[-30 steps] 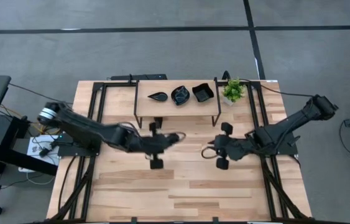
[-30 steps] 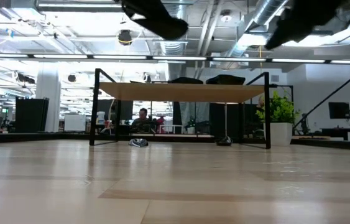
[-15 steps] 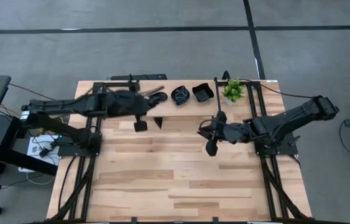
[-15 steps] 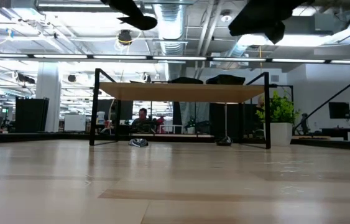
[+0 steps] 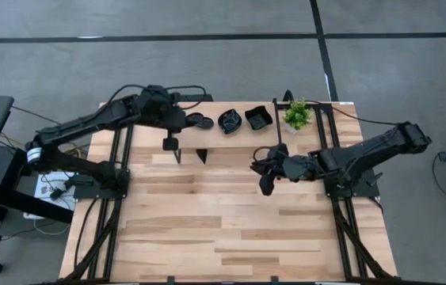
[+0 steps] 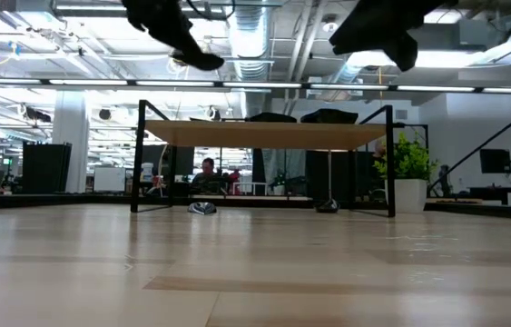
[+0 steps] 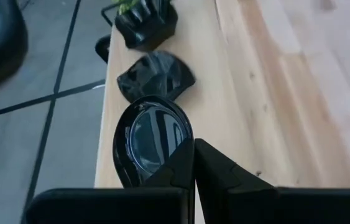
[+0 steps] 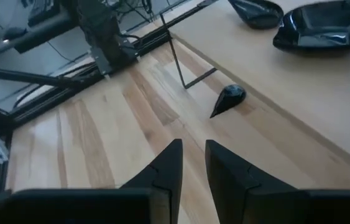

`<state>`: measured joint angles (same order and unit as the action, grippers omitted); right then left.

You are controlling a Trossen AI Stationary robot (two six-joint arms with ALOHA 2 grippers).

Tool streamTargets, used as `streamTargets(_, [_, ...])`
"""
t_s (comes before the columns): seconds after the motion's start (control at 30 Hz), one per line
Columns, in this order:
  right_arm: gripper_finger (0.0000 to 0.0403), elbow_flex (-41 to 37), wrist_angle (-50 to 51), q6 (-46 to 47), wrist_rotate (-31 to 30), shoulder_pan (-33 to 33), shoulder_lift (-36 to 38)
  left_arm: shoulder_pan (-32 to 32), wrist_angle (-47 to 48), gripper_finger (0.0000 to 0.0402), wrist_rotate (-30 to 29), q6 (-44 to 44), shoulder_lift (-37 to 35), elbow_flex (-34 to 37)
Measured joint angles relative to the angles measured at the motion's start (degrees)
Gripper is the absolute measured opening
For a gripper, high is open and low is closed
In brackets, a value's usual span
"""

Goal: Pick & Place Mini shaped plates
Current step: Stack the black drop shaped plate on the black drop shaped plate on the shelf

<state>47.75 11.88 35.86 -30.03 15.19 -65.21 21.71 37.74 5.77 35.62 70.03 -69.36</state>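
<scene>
Plates of glossy black (image 5: 230, 120) line our raised shelf (image 5: 207, 134) — left gripper (image 7: 193, 163) closed, holding one teardrop plate over another; right gripper (image 8: 193, 163) slightly parted, empty.

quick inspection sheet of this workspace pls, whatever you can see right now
surface: pale wooden table with raised wooden shelf at the back
job's things: glossy black teardrop plate, scalloped round plate and square plate on the shelf
clutter: small green potted plant beside the shelf; small black teardrop piece on the table under it
grippers: left gripper shut on another teardrop plate's rim; right gripper slightly open, empty, above mid table
cables: black cables along the table sides
surroundings: grey floor; seated person far behind
</scene>
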Motion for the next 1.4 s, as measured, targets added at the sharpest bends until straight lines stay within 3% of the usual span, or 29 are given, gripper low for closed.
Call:
streamTargets(0.3, [0.0066, 0.79, -7.73, 0.24, 0.17, 0.21, -10.77, 1.03, -0.06, 0.0010, 0.29, 6.31, 5.92, 0.00])
streamTargets(0.67, [0.0066, 4.96, -8.09, -0.24, 0.17, 0.47, -20.20, 1.32, -2.04, 0.0010, -0.17, 10.96, 10.28, 0.00])
streamTargets(1.4, [0.0066, 5.09, -6.12, -0.22, 0.17, 0.06, -21.01, 4.24, -4.90, 0.0013, -0.11, 12.17, 14.11, 0.00])
